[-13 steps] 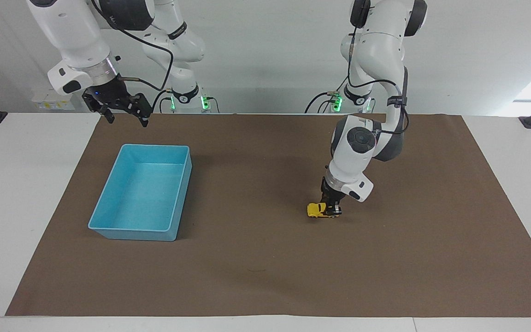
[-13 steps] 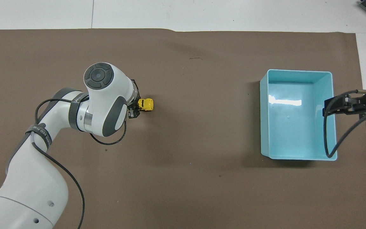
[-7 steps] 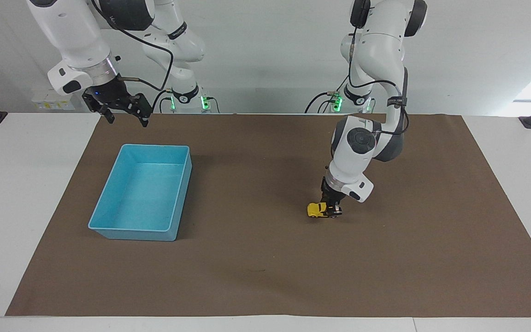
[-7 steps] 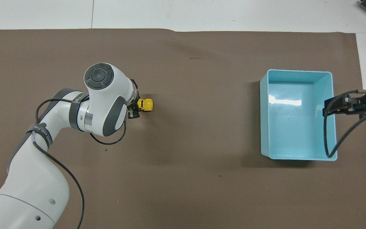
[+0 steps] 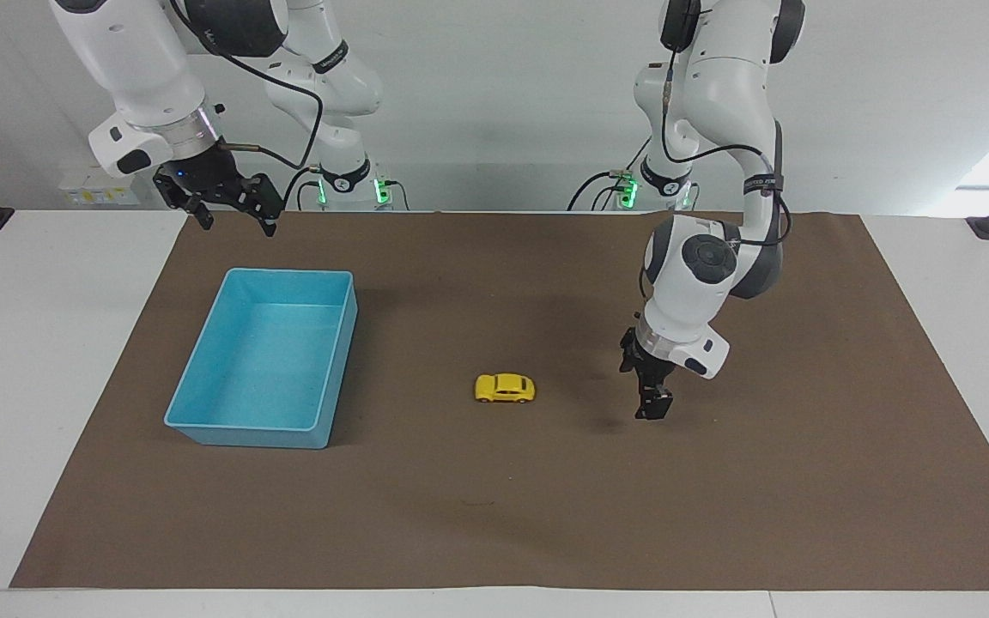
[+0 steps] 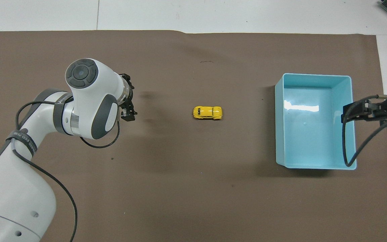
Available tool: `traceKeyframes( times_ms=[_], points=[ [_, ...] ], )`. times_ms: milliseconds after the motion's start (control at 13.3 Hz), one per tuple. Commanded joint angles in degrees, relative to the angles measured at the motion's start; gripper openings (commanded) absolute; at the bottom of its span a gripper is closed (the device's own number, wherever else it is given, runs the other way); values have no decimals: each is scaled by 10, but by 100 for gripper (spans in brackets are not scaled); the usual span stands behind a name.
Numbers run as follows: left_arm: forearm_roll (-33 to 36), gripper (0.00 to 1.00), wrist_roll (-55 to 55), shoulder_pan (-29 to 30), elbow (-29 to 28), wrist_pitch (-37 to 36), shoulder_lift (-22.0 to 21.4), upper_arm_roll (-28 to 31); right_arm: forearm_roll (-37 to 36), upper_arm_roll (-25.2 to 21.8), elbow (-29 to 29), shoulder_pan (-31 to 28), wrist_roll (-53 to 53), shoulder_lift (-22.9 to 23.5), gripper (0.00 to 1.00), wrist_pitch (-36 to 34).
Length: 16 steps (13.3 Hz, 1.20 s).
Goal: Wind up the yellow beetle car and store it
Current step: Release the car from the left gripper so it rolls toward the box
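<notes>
The left gripper hangs low over the brown mat, empty, with its fingers spread wide. A second ago it was down at the yellow beetle car and gripped its rear end. Now it has let go and drawn back toward the left arm's end of the table, and it holds nothing.

The yellow beetle car has left the gripper. It stands alone on its wheels on the mat, well apart from the left gripper, on the side toward the blue bin. It has travelled a good part of the way from its old place toward the bin, but it is not yet near it. In the overhead view the car lies between the left gripper and the bin, with its length along the line to the bin.

I judge that the winding and the release are done, because the car has run free. Whether it rolls on, I cannot tell.

The right gripper waits in the air with its fingers spread, above the bin. The storing is not yet done: the bin is empty. One of the grippers must pick the car up and place it in the bin.
</notes>
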Motion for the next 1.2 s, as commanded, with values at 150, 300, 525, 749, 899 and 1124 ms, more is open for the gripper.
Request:
traceKeyframes(
  times_ms=[150, 300, 525, 749, 899, 1124],
  points=[
    [5, 100, 3, 2, -8, -8, -7, -3, 11, 4, 6, -8, -15, 4, 100, -4],
    [5, 100, 2, 3, -8, -8, -7, -3, 11, 4, 6, -8, -15, 4, 100, -4],
    [5, 100, 2, 2, -5, -9, -7, -3, 11, 4, 6, -8, -15, 4, 100, -4],
    [5, 100, 2, 3, -2, -11, -8, -3, 11, 4, 6, -8, -15, 4, 100, -4],
    [5, 100, 3, 3, 3, -16, -10, -3, 11, 4, 6, -8, -15, 4, 100, -4],
    [7, 100, 5, 4, 7, -32, -28, -2, 11, 4, 6, -8, -15, 4, 100, -4]
  ],
)
